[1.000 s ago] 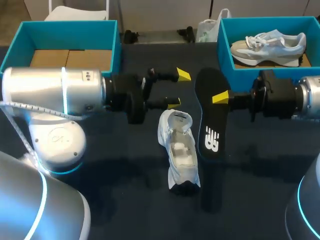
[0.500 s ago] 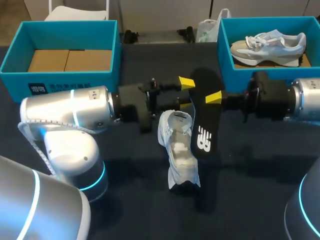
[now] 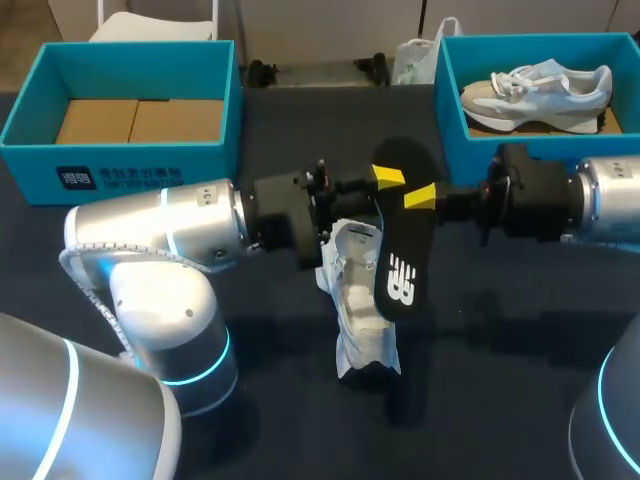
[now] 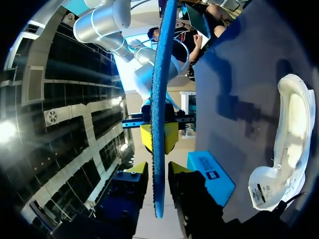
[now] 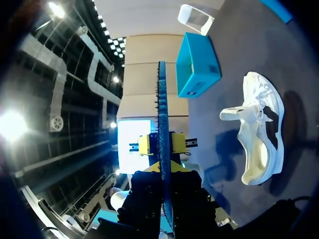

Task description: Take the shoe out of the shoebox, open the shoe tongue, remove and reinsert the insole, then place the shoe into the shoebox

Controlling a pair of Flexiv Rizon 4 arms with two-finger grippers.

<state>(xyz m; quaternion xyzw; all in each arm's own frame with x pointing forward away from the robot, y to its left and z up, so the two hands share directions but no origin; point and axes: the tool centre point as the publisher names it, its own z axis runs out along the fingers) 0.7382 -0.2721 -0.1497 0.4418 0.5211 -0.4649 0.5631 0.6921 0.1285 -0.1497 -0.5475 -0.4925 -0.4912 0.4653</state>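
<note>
On the dark table (image 3: 480, 350) the white shoe (image 3: 362, 300) lies opened, its insole (image 3: 405, 250) already out. The right gripper (image 3: 412, 197) clamps the insole on edge, and the left gripper (image 3: 380, 195) straddles it, fingers slightly apart. Reinserting and boxing remain.

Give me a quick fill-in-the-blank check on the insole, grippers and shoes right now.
The insole held near the white shoe is ___ in colour. The right gripper is shut on it, while the left gripper has its fingers ___ around it. The grey shoe sits in the teal box on the robot's ___ side. Missing: black; open; right.
</note>
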